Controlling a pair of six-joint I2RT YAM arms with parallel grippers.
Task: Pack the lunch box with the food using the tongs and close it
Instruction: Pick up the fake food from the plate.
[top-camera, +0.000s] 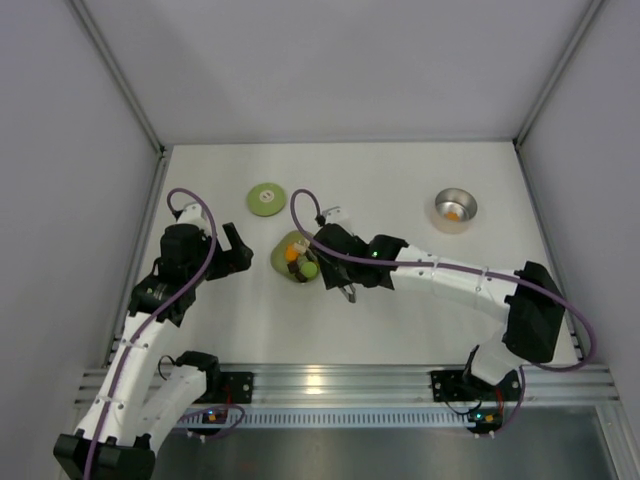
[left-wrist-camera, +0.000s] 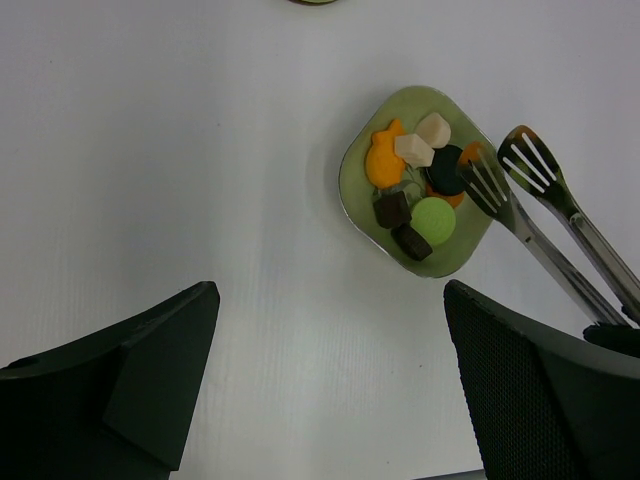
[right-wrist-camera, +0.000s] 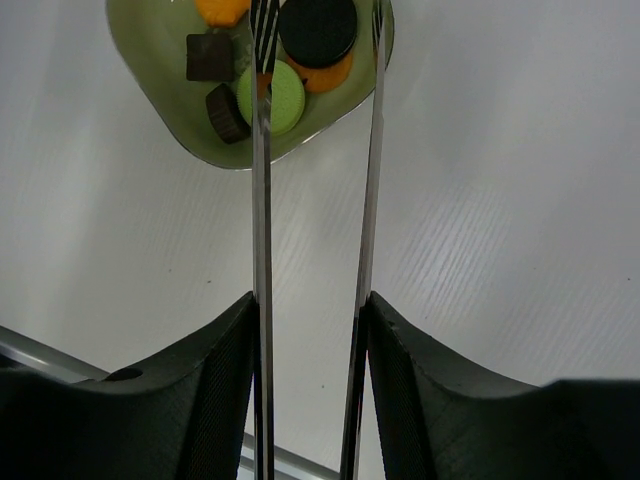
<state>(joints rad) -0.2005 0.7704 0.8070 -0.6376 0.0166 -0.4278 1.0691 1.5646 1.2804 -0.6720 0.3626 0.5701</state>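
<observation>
White table (top-camera: 400, 320) carries everything. Left gripper (left-wrist-camera: 330, 290) hangs with jaws wide apart. Right gripper (right-wrist-camera: 310, 320) clamps the tongs (left-wrist-camera: 530, 235), whose tips sit over the plate (left-wrist-camera: 355, 195) of food (left-wrist-camera: 415, 185). Tin (top-camera: 455, 209), holding one orange piece, sits far right. Its green lid (top-camera: 266, 199) lies just beyond the plate.

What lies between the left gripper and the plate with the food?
Only bare table lies between the left gripper and the plate, as the left wrist view shows.
</observation>
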